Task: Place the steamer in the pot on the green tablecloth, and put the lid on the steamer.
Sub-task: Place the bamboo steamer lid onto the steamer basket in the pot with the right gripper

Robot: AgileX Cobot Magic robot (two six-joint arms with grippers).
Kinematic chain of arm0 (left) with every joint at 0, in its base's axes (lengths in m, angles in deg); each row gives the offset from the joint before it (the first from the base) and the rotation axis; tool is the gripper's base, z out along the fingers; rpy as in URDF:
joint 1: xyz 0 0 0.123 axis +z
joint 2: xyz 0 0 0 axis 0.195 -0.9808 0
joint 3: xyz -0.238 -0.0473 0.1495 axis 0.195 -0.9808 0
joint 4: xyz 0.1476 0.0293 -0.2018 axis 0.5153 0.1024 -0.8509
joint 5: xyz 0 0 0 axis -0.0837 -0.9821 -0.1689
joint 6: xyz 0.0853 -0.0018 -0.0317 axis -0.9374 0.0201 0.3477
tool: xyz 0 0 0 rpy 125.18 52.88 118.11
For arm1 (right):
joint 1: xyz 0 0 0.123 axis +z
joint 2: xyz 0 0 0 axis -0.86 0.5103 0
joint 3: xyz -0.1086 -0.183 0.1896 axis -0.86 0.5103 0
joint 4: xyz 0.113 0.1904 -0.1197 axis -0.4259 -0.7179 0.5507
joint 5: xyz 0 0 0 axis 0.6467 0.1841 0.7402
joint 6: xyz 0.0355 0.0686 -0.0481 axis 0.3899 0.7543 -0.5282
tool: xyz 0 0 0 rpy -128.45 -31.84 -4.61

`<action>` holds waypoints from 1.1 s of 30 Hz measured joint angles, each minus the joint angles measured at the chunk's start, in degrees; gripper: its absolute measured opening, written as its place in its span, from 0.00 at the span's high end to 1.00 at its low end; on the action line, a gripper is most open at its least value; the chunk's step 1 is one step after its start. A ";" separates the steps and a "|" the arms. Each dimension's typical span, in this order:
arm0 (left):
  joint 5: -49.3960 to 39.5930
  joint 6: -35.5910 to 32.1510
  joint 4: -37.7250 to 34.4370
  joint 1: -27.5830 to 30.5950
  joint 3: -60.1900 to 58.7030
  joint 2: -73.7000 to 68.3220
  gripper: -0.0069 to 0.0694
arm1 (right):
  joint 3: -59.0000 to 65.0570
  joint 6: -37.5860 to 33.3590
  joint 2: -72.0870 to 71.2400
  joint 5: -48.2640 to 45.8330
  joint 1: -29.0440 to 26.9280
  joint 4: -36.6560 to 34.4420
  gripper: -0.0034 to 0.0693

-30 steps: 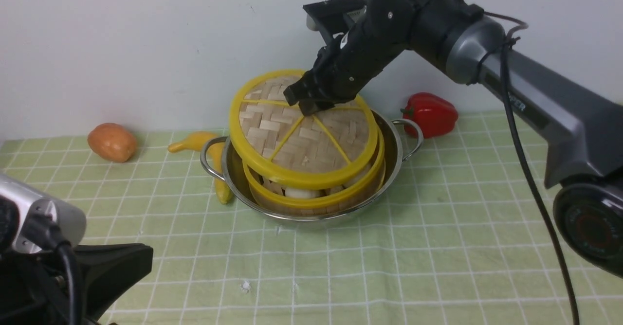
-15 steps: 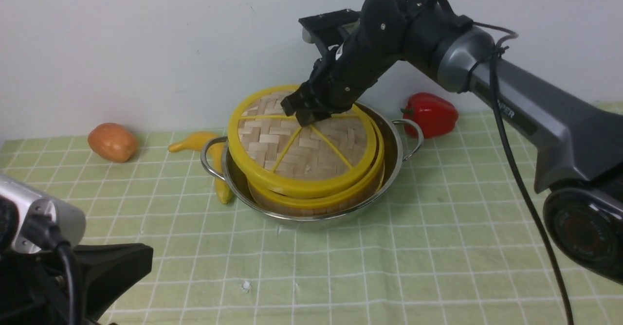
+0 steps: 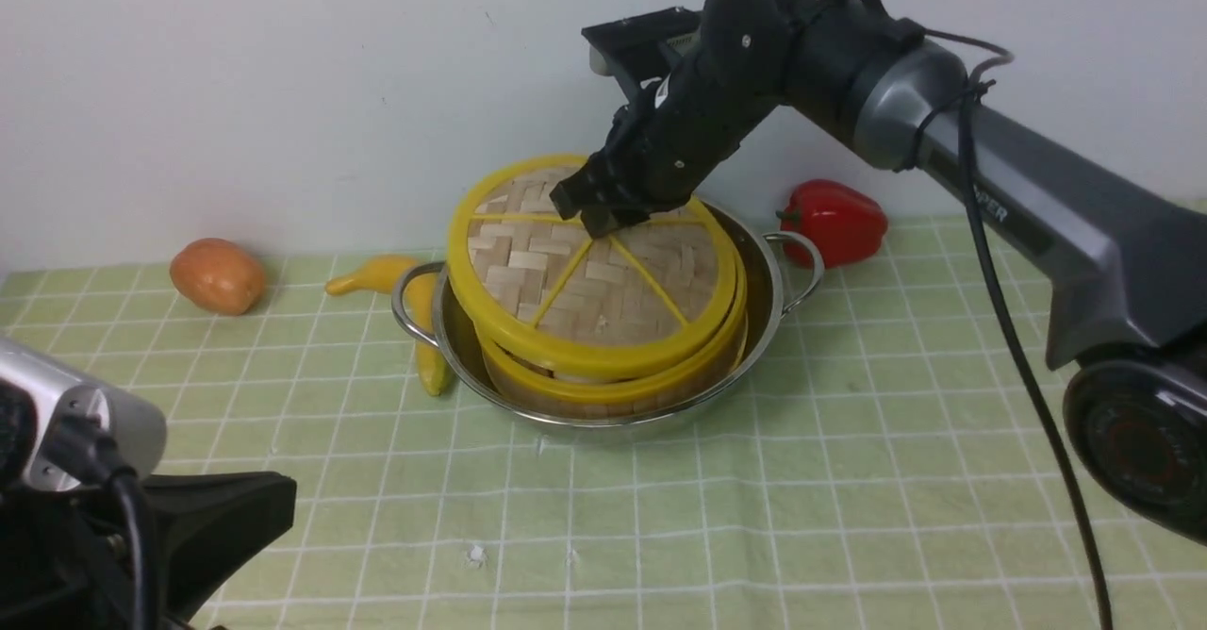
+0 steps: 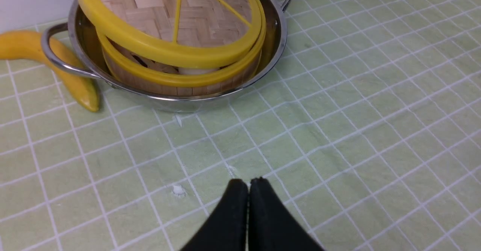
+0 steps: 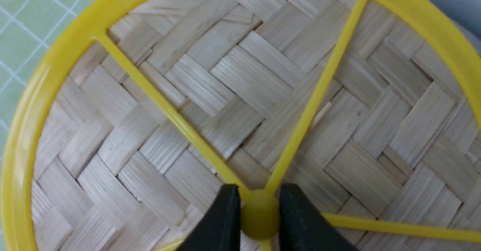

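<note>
Front view: the right fingers (image 3: 592,207) pinch the lid (image 3: 575,300) at its centre. The lid sits askew on the steamer (image 3: 618,392), offset toward the left, with a thin gap at the near edge. The steamer stands inside the pot (image 3: 766,295) on the green tablecloth (image 3: 849,479).

Left wrist view: the left fingers (image 4: 235,209) are pressed together, holding nothing, over the green tablecloth.

Right wrist view: the right fingers clamp the lid's yellow knob (image 5: 259,215) from both sides.

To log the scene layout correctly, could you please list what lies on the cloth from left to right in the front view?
From the left: orange-brown fruit → yellow banana → pot → red pepper.
</note>
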 joint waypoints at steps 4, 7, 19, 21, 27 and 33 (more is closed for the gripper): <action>0.00 0.00 0.00 0.00 0.00 0.00 0.91 | -0.87 0.00 -1.23 -2.29 0.01 1.10 0.75; 0.00 0.00 0.00 0.00 0.00 0.00 0.91 | -1.99 0.17 -1.85 -3.82 0.01 1.84 0.75; 0.00 0.00 0.00 0.00 0.00 0.00 0.91 | -2.30 1.93 -2.26 -4.64 0.01 5.21 0.75; 0.00 0.00 0.00 0.00 0.00 0.00 0.91 | -2.30 1.93 -2.09 -4.64 0.01 4.64 0.75; 0.00 0.00 0.00 0.00 0.00 0.00 0.91 | -2.30 1.93 -0.56 -4.64 0.01 4.07 0.75; 0.00 0.00 0.00 0.00 0.00 0.00 0.91 | -2.30 1.54 -0.08 -4.58 0.01 3.87 0.75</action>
